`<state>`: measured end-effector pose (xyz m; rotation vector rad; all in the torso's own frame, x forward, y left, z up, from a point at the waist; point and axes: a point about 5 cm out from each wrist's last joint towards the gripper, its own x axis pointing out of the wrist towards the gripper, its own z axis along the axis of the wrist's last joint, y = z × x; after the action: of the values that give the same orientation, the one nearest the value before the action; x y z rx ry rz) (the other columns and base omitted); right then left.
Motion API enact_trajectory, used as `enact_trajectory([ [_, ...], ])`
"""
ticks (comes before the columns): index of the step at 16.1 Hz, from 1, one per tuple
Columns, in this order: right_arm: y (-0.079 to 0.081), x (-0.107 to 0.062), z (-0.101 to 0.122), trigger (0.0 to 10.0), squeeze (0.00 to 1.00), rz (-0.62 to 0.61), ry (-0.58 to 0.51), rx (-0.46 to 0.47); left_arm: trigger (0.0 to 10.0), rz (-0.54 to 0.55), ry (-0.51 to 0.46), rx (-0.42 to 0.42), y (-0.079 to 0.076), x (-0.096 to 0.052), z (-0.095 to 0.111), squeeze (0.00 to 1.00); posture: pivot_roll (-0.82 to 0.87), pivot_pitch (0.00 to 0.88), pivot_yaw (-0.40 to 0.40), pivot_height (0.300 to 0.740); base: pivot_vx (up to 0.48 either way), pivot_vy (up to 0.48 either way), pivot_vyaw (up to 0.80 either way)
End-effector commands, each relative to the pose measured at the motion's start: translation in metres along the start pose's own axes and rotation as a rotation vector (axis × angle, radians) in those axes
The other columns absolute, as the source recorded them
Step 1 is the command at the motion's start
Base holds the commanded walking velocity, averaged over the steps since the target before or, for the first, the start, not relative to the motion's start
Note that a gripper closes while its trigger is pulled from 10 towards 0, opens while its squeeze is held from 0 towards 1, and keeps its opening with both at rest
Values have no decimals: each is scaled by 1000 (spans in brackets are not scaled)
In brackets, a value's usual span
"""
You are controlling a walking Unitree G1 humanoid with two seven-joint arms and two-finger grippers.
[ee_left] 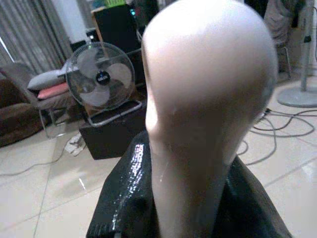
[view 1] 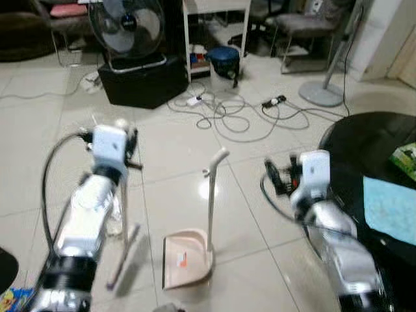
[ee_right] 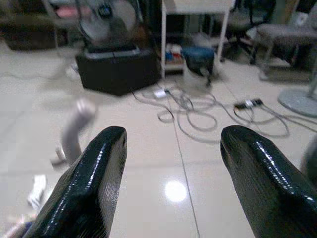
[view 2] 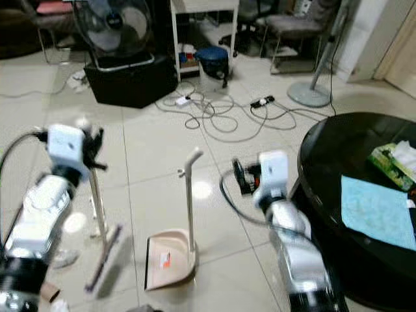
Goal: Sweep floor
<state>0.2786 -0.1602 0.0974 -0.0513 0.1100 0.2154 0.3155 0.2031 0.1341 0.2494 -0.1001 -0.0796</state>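
Risk of knocking over the upright dustpan (view 1: 188, 257) between the arms: broom (view 1: 123, 214) clenched in left end effector (view 1: 120, 140), head on the floor (view 1: 175, 162), right end effector (ee_right: 171, 183) spread empty beside the dustpan's handle, cables (view 1: 227, 114) ahead.

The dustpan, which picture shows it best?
The left eye view: the whole pink dustpan stands upright on the floor between both arms. The right eye view shows it similarly. The right wrist view catches its blurred handle top.

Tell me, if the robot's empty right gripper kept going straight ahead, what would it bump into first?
Probably the white cart or the blue-lidded bin first. The open right gripper points nearly level, above the tangled cables, though depth is unclear.
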Motion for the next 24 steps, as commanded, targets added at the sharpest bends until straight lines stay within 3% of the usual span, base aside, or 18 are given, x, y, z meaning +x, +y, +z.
enact_trajectory([
  [1, 4, -1, -3, 10000, 0, 13, 0, -28, 10000, 6, -67, 0, -3, 1, 12, 0, -77, 56, 58, 740, 0, 0, 0],
  [4, 8, -4, -2, 10000, 0, 40, -25, -133, 10000, -23, -80, -14, -15, -6, 8, 0, -83, 58, 65, 740, 0, 0, 0],
  [7, 16, -3, 6, 10000, 0, 79, -94, -160, 10000, -44, -93, -27, -28, -16, 4, 0, -85, 55, 58, 740, 0, 194, 0],
  [14, 21, 0, 6, 10000, 0, 113, -115, -152, 10000, -41, -101, -33, -32, -21, 6, 0, -73, 54, 46, 740, 0, 456, 764],
  [16, 18, 0, 5, 10000, 0, 77, -110, -91, 10000, -42, -102, -34, -33, -21, 8, 0, -78, 55, 51, 740, 0, 480, 0],
  [18, 15, -3, 3, 10000, 0, 49, -111, -125, 10000, -44, -103, 101, -36, -18, 10, 0, -82, 55, 55, 740, 0, 0, 0],
  [21, 14, -5, 3, 10000, 0, 17, -127, -129, 10000, -40, -93, 55, -40, -17, 10, 0, -86, 56, 61, 740, 0, -480, 0],
  [24, 13, -6, 2, 10000, 0, -8, -118, -103, 10000, -44, -96, -16, -45, -16, 12, 0, -87, 58, 61, 740, 0, 0, 0],
])
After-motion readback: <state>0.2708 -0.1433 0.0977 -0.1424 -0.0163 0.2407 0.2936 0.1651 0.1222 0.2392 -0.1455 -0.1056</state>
